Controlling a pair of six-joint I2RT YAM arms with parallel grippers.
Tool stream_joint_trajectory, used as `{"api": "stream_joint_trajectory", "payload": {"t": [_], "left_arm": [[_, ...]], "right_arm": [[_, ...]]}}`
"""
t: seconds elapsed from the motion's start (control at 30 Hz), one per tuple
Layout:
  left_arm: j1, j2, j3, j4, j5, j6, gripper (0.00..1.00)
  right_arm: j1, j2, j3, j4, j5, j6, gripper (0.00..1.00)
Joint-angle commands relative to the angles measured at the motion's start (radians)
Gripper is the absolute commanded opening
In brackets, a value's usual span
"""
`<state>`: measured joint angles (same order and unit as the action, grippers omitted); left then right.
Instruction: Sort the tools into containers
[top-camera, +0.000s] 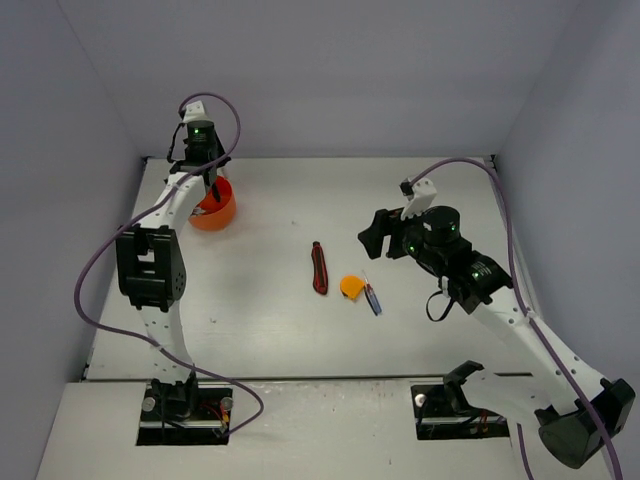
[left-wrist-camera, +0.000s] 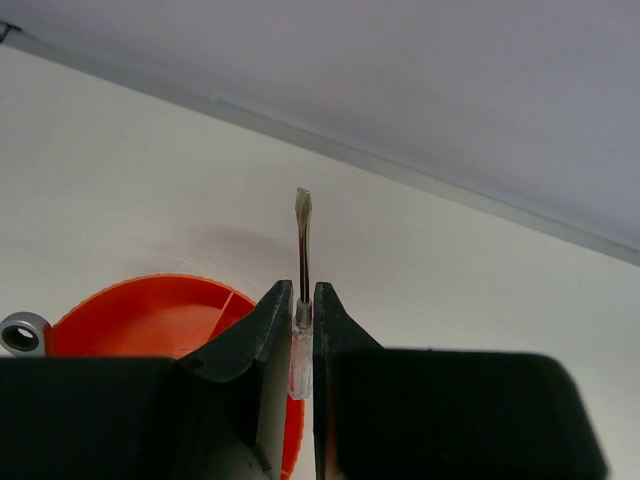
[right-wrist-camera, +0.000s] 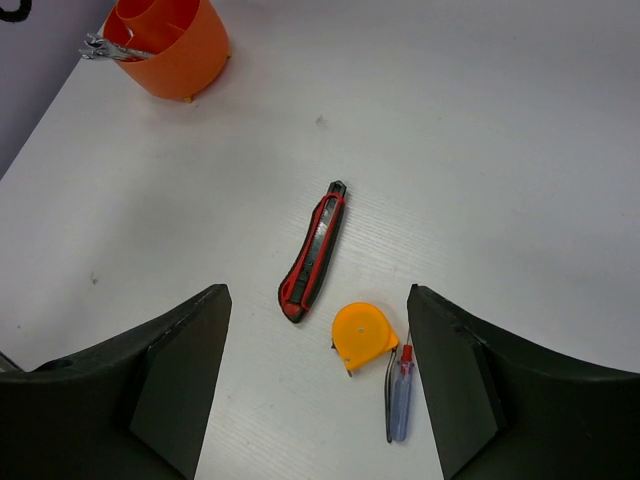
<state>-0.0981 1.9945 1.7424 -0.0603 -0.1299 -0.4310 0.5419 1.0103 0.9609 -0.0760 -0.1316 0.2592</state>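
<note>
My left gripper (left-wrist-camera: 297, 292) is shut on a small clear-handled screwdriver (left-wrist-camera: 302, 245), its flat tip pointing away, just above the rim of the orange-red tub (left-wrist-camera: 140, 315). A silver wrench end (left-wrist-camera: 22, 333) sticks out of the tub. In the top view the left gripper (top-camera: 208, 186) hangs over the tub (top-camera: 218, 215) at the far left. My right gripper (right-wrist-camera: 315, 295) is open and empty above the red-black handled tool (right-wrist-camera: 315, 250), the orange tape measure (right-wrist-camera: 363, 335) and the blue-red screwdriver (right-wrist-camera: 401, 400).
The red-black tool (top-camera: 319, 268), tape measure (top-camera: 351, 286) and blue-red screwdriver (top-camera: 372, 298) lie mid-table, left of my right gripper (top-camera: 378, 234). The tub (right-wrist-camera: 170, 45) stands near the back wall with wrenches (right-wrist-camera: 105, 48) poking out. Walls close the left, back and right.
</note>
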Motion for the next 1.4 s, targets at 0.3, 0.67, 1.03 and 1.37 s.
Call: {"api": "stream_joint_trajectory", "payload": {"t": [0.3, 0.67, 1.03, 1.37], "left_arm": [[0.023, 0.01, 0.06, -0.067, -0.013, 0.044, 0.0], [0.031, 0.046, 0.08, -0.214, 0.003, 0.021, 0.1], [0.031, -0.038, 0.08, -0.235, 0.044, 0.005, 0.45], [0.006, -0.238, -0.019, -0.266, 0.171, -0.073, 0.62]], "right_arm": [[-0.01, -0.082, -0.028, -0.018, 0.081, 0.054, 0.69], [-0.014, -0.099, -0.054, -0.07, 0.229, 0.088, 0.71], [-0.193, 0.01, 0.011, -0.188, 0.334, 0.144, 0.72], [-0.489, 0.256, 0.113, -0.243, 0.241, 0.077, 0.7]]}}
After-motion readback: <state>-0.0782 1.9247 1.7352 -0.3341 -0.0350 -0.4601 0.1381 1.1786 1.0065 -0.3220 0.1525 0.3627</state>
